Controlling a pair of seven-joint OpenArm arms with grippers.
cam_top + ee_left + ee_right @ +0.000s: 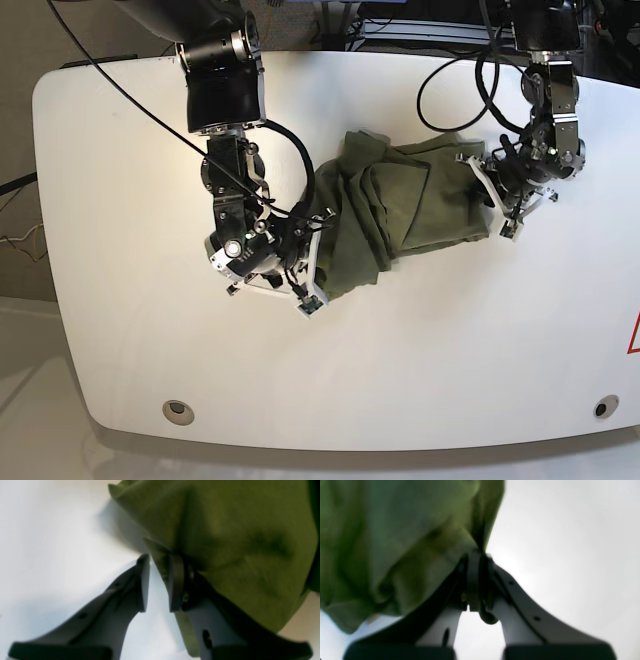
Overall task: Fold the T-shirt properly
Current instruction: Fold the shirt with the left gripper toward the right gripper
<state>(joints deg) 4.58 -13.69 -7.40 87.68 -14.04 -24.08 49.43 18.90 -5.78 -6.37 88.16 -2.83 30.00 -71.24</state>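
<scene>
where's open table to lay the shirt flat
Bare table spans the whole near side, below the shirt down to the front edge. The far-left corner is bare too. It is crowded in the middle, where the right pincer and left pincer flank the shirt.

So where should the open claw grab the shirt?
Probably the loose edge right by the left gripper, coming in from the bare table side. The T-shirt lies bunched, and its edge sits against one finger while the jaws stand apart. The right gripper is already pinching its own edge.
</scene>
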